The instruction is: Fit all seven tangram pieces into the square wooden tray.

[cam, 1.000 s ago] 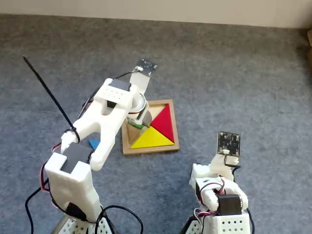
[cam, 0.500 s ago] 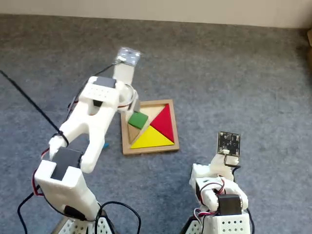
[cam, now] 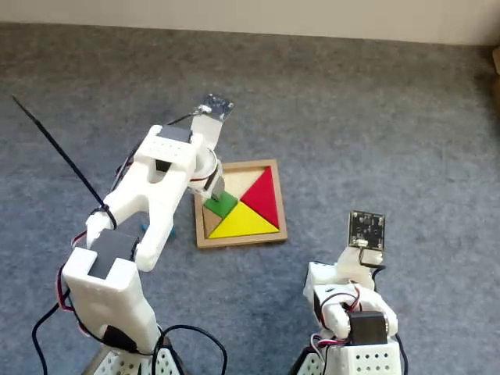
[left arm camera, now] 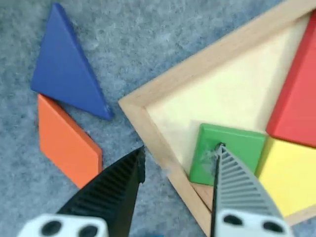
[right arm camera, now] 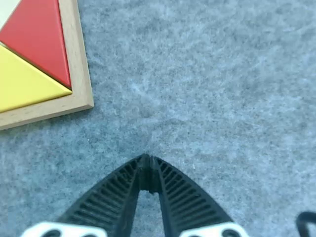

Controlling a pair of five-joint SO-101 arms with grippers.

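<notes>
High view: left arm over the wooden tray's left edge, green square inside by that edge, touching the yellow triangle.

Left wrist view: left gripper spread wide, straddling the rim, one fingertip on the square!

Right wrist view: right gripper clamped empty over carpet, off a tray corner.

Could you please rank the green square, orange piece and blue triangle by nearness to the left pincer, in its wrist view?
1. green square: in the tray, right at one finger of the left pincer.
2. orange piece: on the carpet outside the tray.
3. blue triangle: on the carpet, beyond the orange piece.
</notes>
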